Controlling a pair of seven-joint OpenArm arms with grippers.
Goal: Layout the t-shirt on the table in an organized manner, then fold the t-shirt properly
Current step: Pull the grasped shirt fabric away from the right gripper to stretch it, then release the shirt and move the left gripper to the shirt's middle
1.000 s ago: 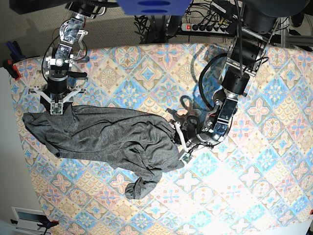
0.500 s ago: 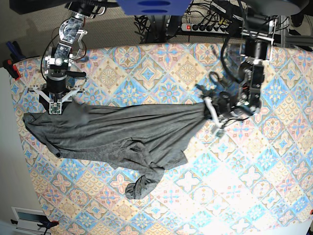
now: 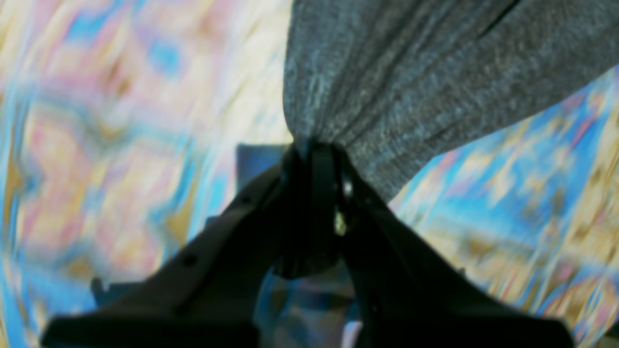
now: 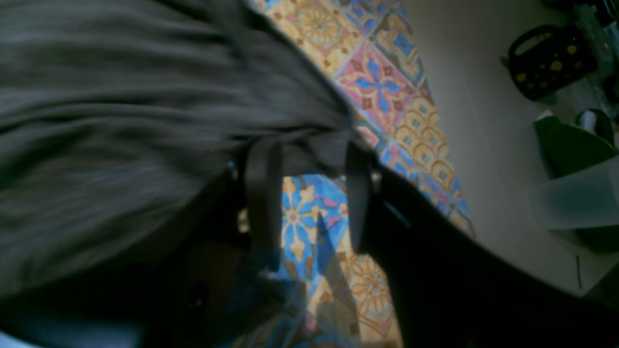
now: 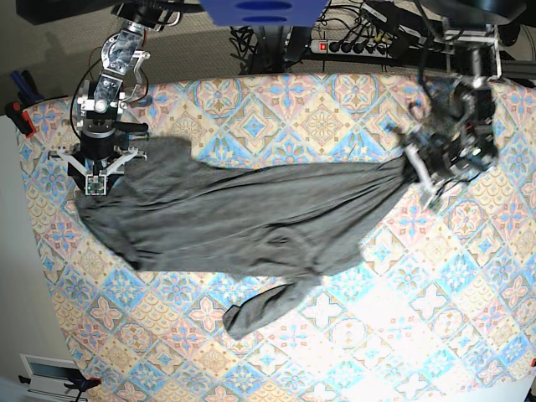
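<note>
The dark grey t-shirt [image 5: 251, 209] lies stretched in a long band across the table [image 5: 335, 117], with one sleeve [image 5: 251, 314] trailing toward the front. My left gripper [image 5: 419, 172] is at the far right, shut on a bunched end of the shirt. The left wrist view shows the t-shirt [image 3: 411, 72] fanning out from the left gripper [image 3: 314, 145]. My right gripper [image 5: 96, 182] stands over the shirt's left end. In the right wrist view the right gripper [image 4: 309, 145] has its fingers apart, the t-shirt [image 4: 121, 96] edge lies across their tips, and the table [image 4: 309, 217] shows between them.
A power strip and cables [image 5: 352, 42] lie behind the table's back edge. A red clamp [image 5: 21, 117] sits at the left edge. Beyond the table's edge the right wrist view shows floor, a black bag [image 4: 551, 58] and a green and white container [image 4: 575, 193].
My left gripper has carried its end of the shirt to the right and back, pulling the cloth into a long band. The shirt's left end slid right. The right arm stayed put.
</note>
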